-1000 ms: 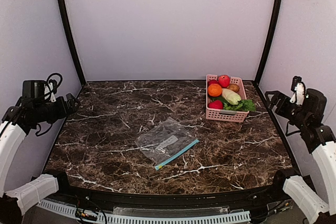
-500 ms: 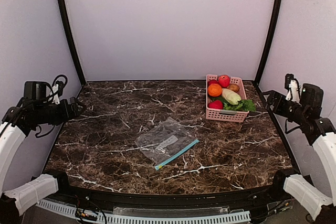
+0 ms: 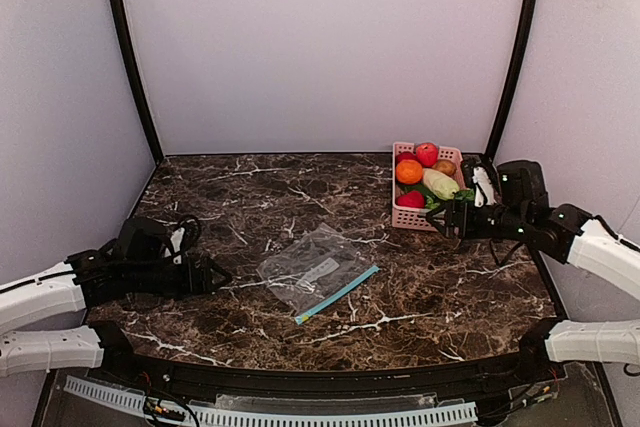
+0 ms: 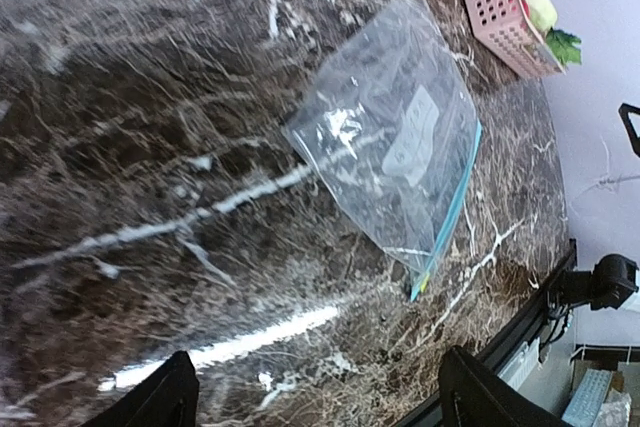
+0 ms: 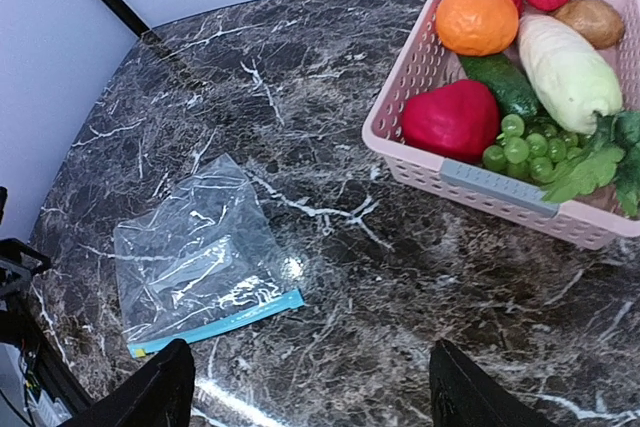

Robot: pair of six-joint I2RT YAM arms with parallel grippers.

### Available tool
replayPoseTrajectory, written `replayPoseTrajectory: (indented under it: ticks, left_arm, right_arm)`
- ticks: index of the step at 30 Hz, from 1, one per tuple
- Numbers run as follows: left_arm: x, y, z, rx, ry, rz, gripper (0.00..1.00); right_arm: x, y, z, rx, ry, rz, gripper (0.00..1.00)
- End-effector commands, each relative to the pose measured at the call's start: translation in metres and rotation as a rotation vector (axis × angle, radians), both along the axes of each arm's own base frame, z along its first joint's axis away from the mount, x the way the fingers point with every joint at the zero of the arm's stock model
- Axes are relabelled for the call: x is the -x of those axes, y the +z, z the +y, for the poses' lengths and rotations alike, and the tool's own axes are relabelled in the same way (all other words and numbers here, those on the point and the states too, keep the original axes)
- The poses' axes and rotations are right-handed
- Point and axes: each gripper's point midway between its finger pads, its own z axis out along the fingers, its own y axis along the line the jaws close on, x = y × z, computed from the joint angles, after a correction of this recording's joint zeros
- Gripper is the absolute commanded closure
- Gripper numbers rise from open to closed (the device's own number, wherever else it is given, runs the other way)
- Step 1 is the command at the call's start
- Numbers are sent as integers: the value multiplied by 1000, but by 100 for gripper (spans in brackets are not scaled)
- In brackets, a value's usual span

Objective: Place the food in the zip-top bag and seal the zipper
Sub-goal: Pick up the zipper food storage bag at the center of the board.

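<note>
— Room around the bag?
— Bare marble on every side; come in from anywhere.
— And the food?
— Packed tight in the basket. Its walls block the sides; only the top's open.

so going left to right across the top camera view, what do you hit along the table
left gripper → clear bag → pink basket

Both arms: white shell links, black joints, loose black cables; L gripper, R gripper black.
</note>
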Motion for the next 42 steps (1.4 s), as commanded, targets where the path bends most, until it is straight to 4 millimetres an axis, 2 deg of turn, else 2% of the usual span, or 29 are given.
replayPoseTrajectory:
  ticks: [1,3,4,6,9,10,12,17,23,26,31,42]
  left_arm:
    - [-1,0,-44,99,21,-27,17]
    - [-1,-2,-57,96,1,-28,16]
    - [-5,3,-64,120,-2,-46,16]
    - [-10,3,-70,118,-5,-62,16]
    - [-23,7,-72,91,17,-101,16]
    - [-26,0,-72,66,25,-92,15]
    - [-32,0,-77,54,38,-82,13]
    - [-47,-7,-91,102,66,-64,12]
    - [-58,-32,-90,98,110,-22,25]
    - [-59,-41,-90,85,116,-1,28]
    - [-56,-61,-85,86,143,54,39]
    - [-65,-77,-86,101,187,78,49]
  right_arm:
    - [2,-8,25,-33,6,3,23]
    - [7,-14,35,-19,27,15,24]
    - [10,-14,39,-19,41,15,23]
    - [13,-10,44,-30,57,4,23]
    - [15,-3,44,-38,68,-17,23]
    - [15,0,45,-42,70,-25,23]
    - [15,5,45,-46,76,-37,23]
    - [17,12,46,-66,85,-43,23]
    - [20,15,44,-74,80,-50,22]
    - [21,15,40,-71,68,-51,22]
    - [24,9,36,-57,61,-41,22]
    - [26,-3,36,-44,67,-11,19]
